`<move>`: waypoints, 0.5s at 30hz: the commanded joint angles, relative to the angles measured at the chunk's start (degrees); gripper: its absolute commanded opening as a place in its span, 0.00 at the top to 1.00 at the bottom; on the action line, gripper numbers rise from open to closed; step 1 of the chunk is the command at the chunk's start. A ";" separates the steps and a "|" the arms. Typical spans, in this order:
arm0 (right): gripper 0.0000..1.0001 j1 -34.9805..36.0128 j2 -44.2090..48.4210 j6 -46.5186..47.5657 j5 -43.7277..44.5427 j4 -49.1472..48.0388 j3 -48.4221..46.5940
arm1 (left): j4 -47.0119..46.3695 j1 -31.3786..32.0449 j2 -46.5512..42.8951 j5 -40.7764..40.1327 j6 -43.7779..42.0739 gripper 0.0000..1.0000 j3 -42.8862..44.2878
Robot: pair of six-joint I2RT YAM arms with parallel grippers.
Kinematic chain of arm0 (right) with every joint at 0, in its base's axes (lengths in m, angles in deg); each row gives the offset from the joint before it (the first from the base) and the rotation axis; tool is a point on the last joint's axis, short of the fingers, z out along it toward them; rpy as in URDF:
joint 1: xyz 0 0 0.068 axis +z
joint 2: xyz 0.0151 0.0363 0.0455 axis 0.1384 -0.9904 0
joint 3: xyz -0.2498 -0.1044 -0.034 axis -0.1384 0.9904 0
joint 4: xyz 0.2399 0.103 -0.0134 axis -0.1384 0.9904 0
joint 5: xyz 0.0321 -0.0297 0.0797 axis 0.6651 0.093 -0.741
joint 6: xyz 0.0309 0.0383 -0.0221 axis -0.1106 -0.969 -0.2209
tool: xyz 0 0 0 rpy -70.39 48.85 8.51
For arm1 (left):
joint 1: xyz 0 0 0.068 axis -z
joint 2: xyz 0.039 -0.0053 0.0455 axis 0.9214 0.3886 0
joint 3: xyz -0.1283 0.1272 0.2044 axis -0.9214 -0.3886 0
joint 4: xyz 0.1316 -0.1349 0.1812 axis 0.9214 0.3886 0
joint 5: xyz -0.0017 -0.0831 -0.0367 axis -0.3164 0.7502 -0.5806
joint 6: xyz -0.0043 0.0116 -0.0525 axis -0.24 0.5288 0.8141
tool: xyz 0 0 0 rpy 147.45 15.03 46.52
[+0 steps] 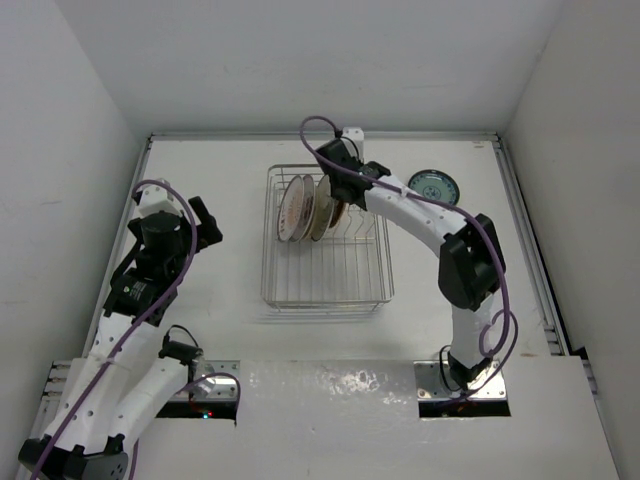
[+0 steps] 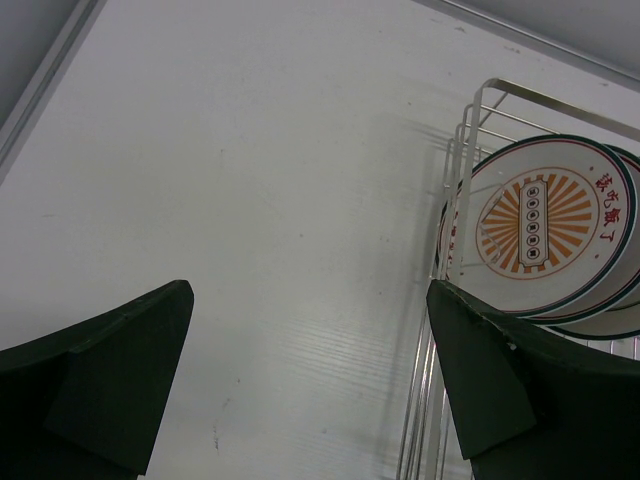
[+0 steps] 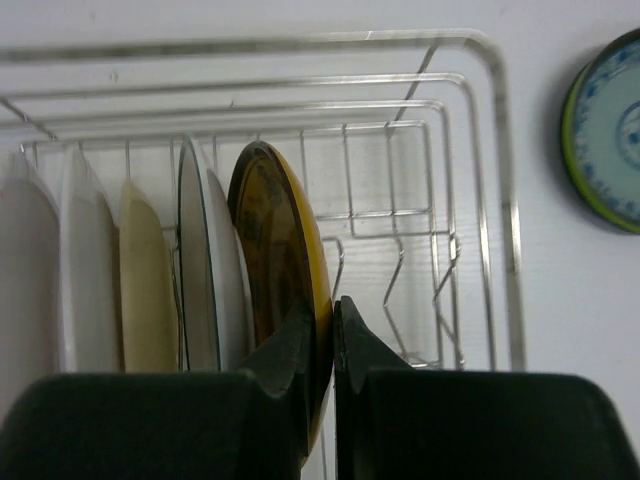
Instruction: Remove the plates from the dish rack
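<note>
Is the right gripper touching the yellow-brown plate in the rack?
Touching. The right wrist view shows the right gripper shut on the rim of the yellow-brown plate, one finger pressed against each face.

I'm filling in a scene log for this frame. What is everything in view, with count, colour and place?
table: one, white, walled on three sides.
dish rack: one, silver wire, middle of the table.
plates in rack: at least five, white, cream and yellow-brown, standing on edge at the rack's far end.
sunburst plate: one of those, white with an orange sunburst and a dark rim, at the left end of the row.
yellow-brown plate: one of those, at the right end of the row.
plate on table: one, green-rimmed with a blue pattern, flat, to the right of the rack.
left gripper: one, dark, open, above bare table left of the rack.
right gripper: one, dark, shut on the yellow-brown plate's rim.
</note>
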 commanded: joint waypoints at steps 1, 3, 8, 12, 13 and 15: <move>1.00 0.39 0.90 0.58 5.23 1.75 -8.51 | -2.15 -0.49 -0.79 0.07 -0.85 0.00 -0.09; 1.00 0.30 0.63 1.81 6.64 3.34 -12.29 | -2.15 -0.49 -0.79 -0.02 -0.85 0.00 0.00; 1.00 0.04 1.33 5.86 15.24 9.41 -18.88 | -2.06 -0.40 -0.79 -0.37 -0.77 0.00 -0.09; 1.00 -5.38 6.50 6.92 19.04 10.47 -15.13 | -1.97 -0.40 -0.70 -0.37 -0.77 0.00 -0.09; 1.00 -7.42 8.26 5.96 16.43 8.99 -10.76 | -2.06 -0.40 -0.88 -0.46 -0.68 0.00 -0.18; 1.00 -13.98 14.30 5.07 11.51 2.70 -4.69 | -2.06 -0.40 -0.88 -0.37 -0.68 0.00 -0.18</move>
